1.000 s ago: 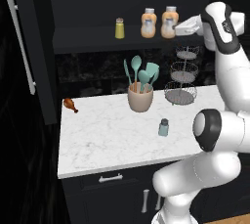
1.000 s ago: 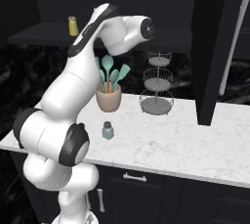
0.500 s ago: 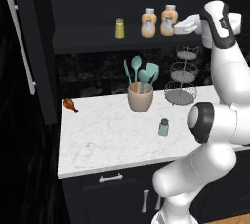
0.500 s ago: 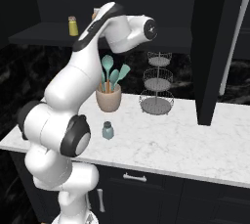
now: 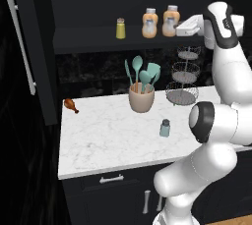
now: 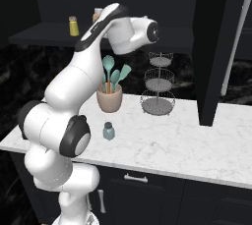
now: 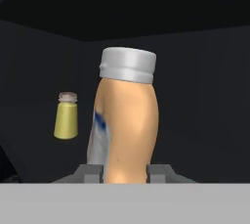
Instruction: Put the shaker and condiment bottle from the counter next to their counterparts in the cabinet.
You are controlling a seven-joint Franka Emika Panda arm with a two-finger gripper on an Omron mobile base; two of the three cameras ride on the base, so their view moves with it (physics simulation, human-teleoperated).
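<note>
Cabinet [image 5: 98, 40]: arm [image 5: 224, 71] prob. slightly higher

On the cabinet [image 5: 83, 42] shelf, a clear gap lies between the yellow-green shaker [image 5: 120, 28] and the two orange bottles [image 5: 150, 23], which stand just beside each other. On the counter [image 5: 98, 140], the utensil crock [image 5: 141, 97] and tiered wire stand [image 5: 182, 76] crowd the back. The front around the blue-grey shaker [image 5: 165, 127] lies open.
</note>
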